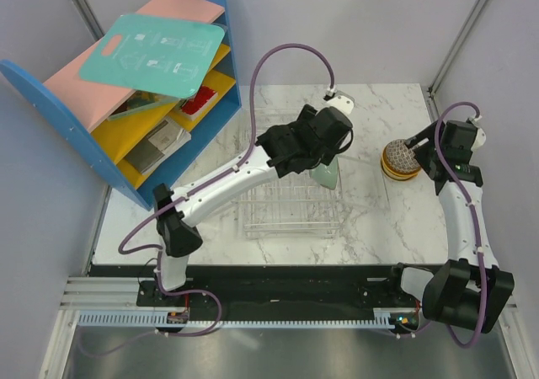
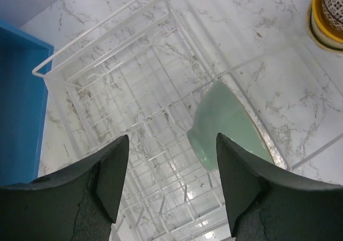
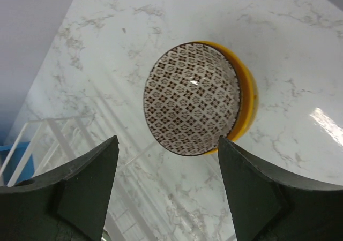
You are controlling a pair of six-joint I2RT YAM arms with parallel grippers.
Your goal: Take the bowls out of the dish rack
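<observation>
Left gripper (image 2: pixel 171 139) spread, empty, over dish rack (image 2: pixel 107 75). Mint bowl (image 2: pixel 225 126) leans on edge against side wire; glancing pinch may slip it. Right gripper (image 3: pixel 169 144) also spread, empty, above mesh bowl (image 3: pixel 190 99).

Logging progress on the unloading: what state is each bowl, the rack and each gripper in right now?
mint green bowl: in the dish rack, tilted on edge
mesh-patterned bowl: out of rack, nested in orange bowl
orange bowl: out of rack, under mesh-patterned bowl
dish rack: one bowl visible inside
left gripper: open, over rack
right gripper: open, over stacked bowls
</observation>
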